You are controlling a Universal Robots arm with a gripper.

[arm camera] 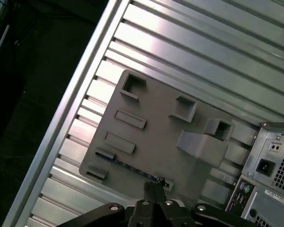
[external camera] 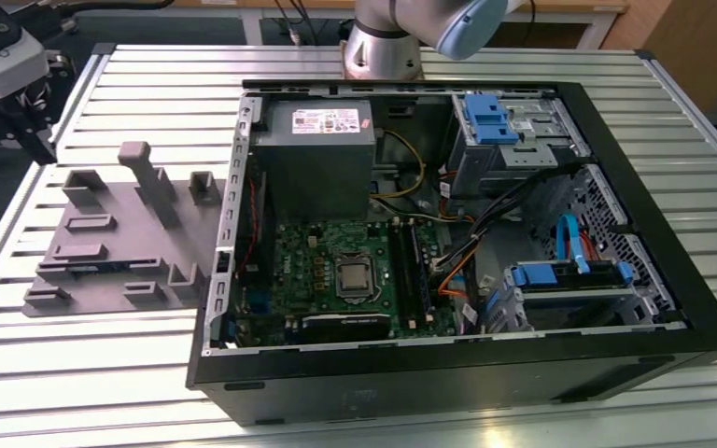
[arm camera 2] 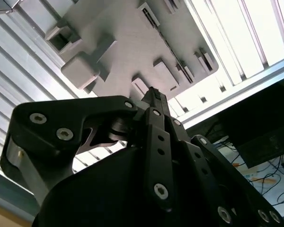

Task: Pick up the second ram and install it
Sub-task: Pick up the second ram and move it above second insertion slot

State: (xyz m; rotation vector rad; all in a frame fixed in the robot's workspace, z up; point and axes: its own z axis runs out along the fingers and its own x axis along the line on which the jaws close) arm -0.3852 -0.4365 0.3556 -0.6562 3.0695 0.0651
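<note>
Closest to you in both wrist views, the gripper (arm camera 2: 154,96) has its fingers pressed together, holding nothing. Your first wrist view shows the ram (arm camera: 132,166) as a dark strip on edge in the grey tray (arm camera: 151,123). Your exterior view puts the gripper high at the exterior view's left, beyond the tray.

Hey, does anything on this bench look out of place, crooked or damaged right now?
Nothing stands out. The grey tray lies flat on the slatted table, beside the open computer case; the gripper hovers over the tray.
</note>
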